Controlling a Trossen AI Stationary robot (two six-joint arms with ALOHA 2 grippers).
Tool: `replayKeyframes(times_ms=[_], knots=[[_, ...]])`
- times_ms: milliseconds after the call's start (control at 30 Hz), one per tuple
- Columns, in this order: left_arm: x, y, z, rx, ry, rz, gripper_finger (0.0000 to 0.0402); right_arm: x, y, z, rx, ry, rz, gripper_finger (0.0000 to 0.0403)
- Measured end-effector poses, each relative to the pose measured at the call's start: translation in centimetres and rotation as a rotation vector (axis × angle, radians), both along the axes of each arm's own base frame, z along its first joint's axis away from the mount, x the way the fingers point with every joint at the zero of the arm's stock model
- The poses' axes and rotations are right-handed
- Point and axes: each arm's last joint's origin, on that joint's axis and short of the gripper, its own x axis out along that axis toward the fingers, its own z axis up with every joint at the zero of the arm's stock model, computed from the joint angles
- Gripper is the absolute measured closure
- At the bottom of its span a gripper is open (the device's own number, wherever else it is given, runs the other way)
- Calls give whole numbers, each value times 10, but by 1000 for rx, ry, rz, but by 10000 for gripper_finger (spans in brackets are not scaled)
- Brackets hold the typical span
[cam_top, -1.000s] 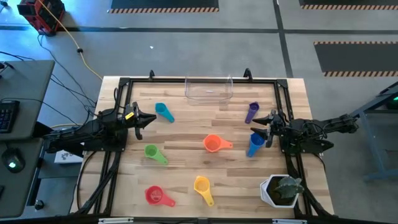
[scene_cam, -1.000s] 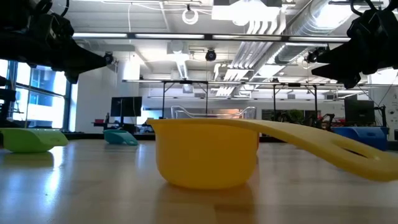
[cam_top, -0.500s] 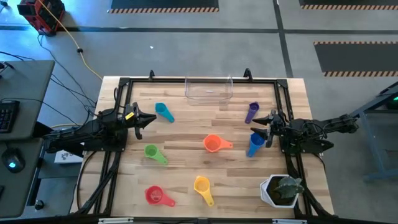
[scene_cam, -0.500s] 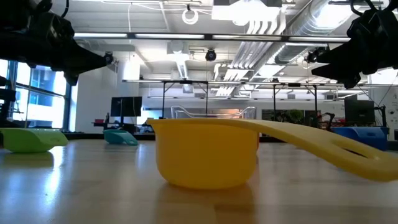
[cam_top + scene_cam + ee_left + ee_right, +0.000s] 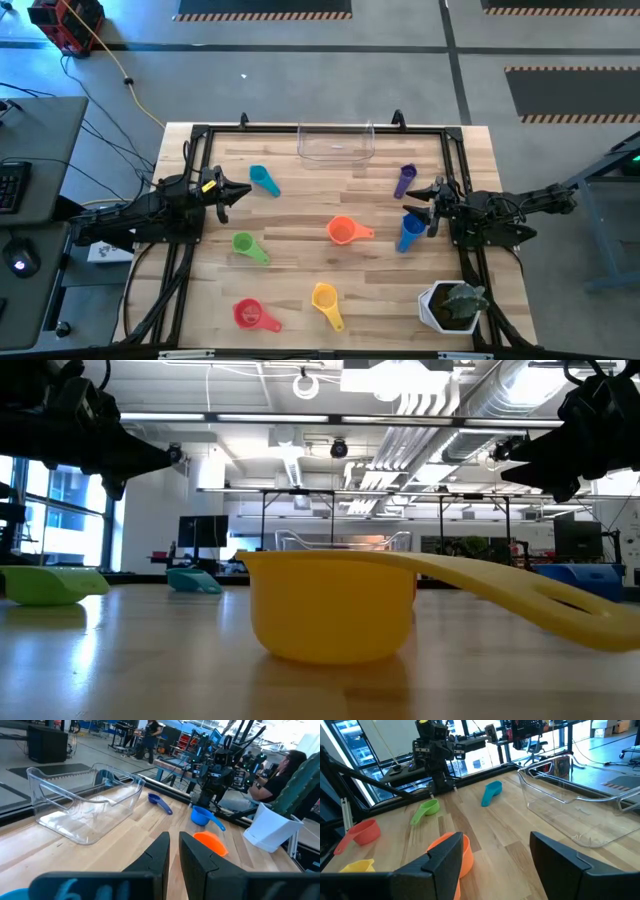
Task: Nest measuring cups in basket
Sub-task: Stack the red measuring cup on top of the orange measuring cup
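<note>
The left claw [image 5: 243, 192] sits at the left side of the worktop [image 5: 300, 260], its fingers [image 5: 155, 857] drawn close together with only a thin gap and nothing between them. Just right of it lies the teal cup [image 5: 263, 179]; nearer, the green cup [image 5: 246, 244] and, at the near edge, the red cup [image 5: 250, 314]. The yellow cup [image 5: 325, 297] lies near the middle of the near edge. The basket [image 5: 336, 142] stands at the far edge, centred, with no cup inside. The orange cup [image 5: 343, 231] rests mid-worktop. Further right, the purple cup [image 5: 404, 180] lies toward the far side, and the blue cup [image 5: 410, 232] lies just beside the right claw [image 5: 412, 208]. The right claw's fingers [image 5: 445, 862] stand wide apart and hold nothing. A white pot [image 5: 440, 310] with a plant occupies the near right corner.
</note>
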Motion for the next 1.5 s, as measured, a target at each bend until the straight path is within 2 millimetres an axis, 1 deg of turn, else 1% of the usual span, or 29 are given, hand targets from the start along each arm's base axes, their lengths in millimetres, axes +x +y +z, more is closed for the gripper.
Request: replayKeyframes(times_ms=[500,633,700,800,867,967,1200,1300,1400,1500], knots=[[0,0,2,4,-19,0,369,0,0,0,2,-1,-1,181],[0,0,2,2,-20,1,369,0,0,0,36,-8,11,181],[0,0,2,-34,-34,16,369,0,1,0,70,-15,17,181],[0,1,6,-149,-111,57,369,0,1,0,101,-21,22,181],[-1,2,9,-179,-156,62,369,0,1,0,106,-23,22,181],[-1,2,13,-172,-190,59,369,0,1,0,106,-23,22,181],[-1,2,12,-116,-165,65,368,0,1,0,106,-23,22,181],[-1,3,12,-95,-160,98,361,0,1,0,108,-24,21,181],[-2,4,12,-41,-147,159,344,0,1,0,153,-35,16,181],[-3,7,14,-62,-178,245,326,0,1,0,209,-48,10,181]])
